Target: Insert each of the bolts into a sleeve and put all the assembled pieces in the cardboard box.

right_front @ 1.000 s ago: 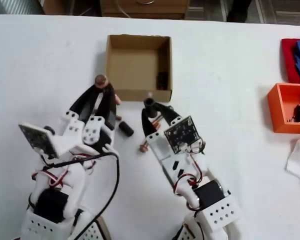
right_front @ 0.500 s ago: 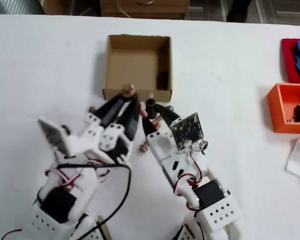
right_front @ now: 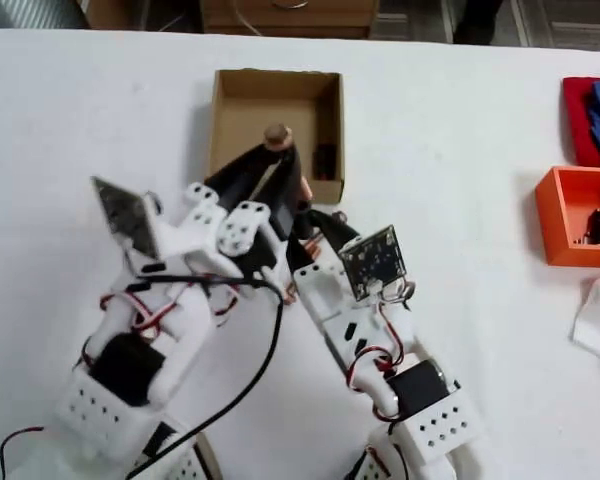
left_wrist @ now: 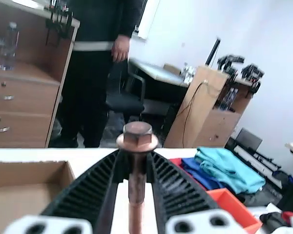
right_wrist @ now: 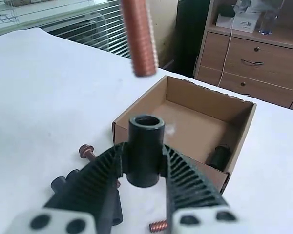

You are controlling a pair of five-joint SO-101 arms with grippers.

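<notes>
Your left jaws clamp the bolt (left_wrist: 136, 168) above the sleeve (right_wrist: 145, 148) clamped in your right jaws — lower it tilted and it'll jam on the rim.

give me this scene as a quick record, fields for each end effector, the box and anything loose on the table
left end effector: shut on a copper-coloured hex-head bolt, head up
right end effector: shut on an upright black cylindrical sleeve, bore facing up
bolt vs sleeve: threaded tip hangs above the sleeve, off to one side of the bore, not yet inserted
brown cardboard box: open, one dark cylindrical piece lying inside by a wall
white table: a loose copper-coloured bolt lies in front of the box
</notes>
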